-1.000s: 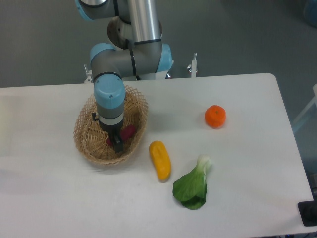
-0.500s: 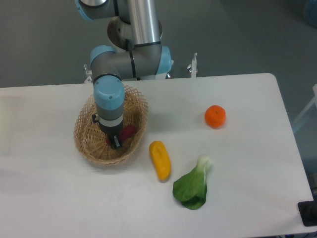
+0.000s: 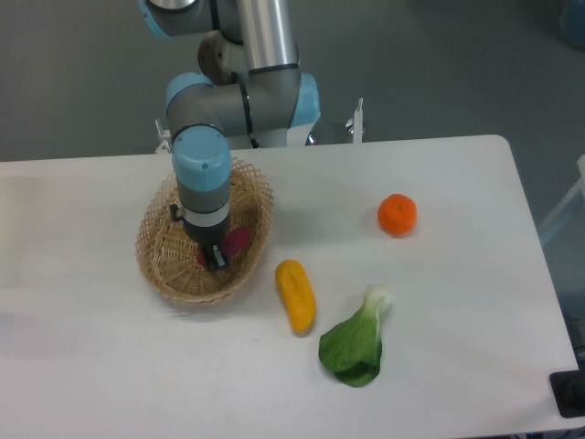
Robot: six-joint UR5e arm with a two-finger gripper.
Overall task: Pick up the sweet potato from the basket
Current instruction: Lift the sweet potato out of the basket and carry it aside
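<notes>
Where jaws close — sweet potato between

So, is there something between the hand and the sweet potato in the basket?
Nothing visible is in the way. The hand is down inside the basket, right at the sweet potato, whose reddish ends show on both sides of it.

The two-finger gripper hangs inside the oval woven wicker basket, the small reddish-purple sweet potato between its fingers. Right of the gripper, outside the basket, lies the oblong yellow vegetable; further right and nearer, the leafy green; far right, the round orange fruit.
</notes>
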